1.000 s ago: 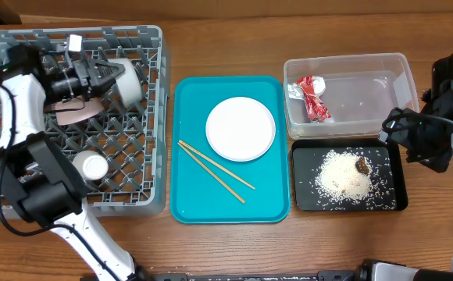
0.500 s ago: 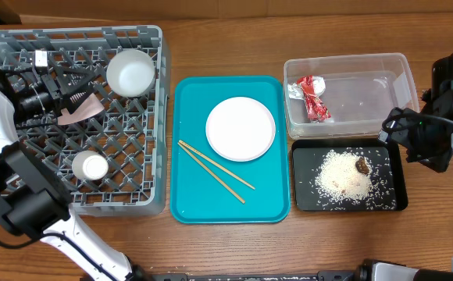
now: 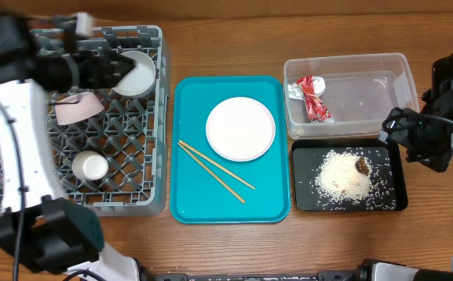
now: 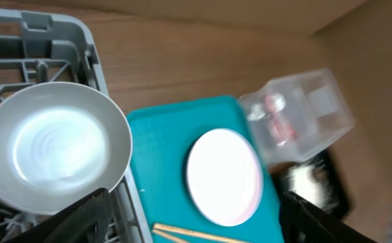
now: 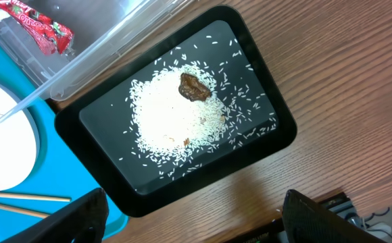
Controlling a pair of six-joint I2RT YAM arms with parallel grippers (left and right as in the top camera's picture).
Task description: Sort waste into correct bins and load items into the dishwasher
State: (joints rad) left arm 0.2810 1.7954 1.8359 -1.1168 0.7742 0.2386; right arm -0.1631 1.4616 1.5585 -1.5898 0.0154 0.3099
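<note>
Plate [image 3: 240,129], white and round, is lying flat on the teal tray [image 3: 191,199], out beyond the fingertips of the left hand [image 4: 206,217] and across the rack [image 3: 162,140] wall from it. It is looking stiff, smooth and slippery, probably breakable. Since it is sitting flush on the tray, only the rim is offering a hold, so a pinch across the edge nearest the hand seems the safest way in. Chopsticks [image 3: 215,170] are lying just beside the plate, thin, light and apt to roll. The left hand is hovering over the rack by the white bowl, spread wide and carrying nothing; whether it is brushing the bowl I cannot tell. The right hand [image 5: 196,226] is likewise gaping wide and empty, hanging over the worktop [image 5: 331,81] at the edge of the black tray [image 5: 277,138], its rice [image 5: 172,115] lying ahead of the fingers.
</note>
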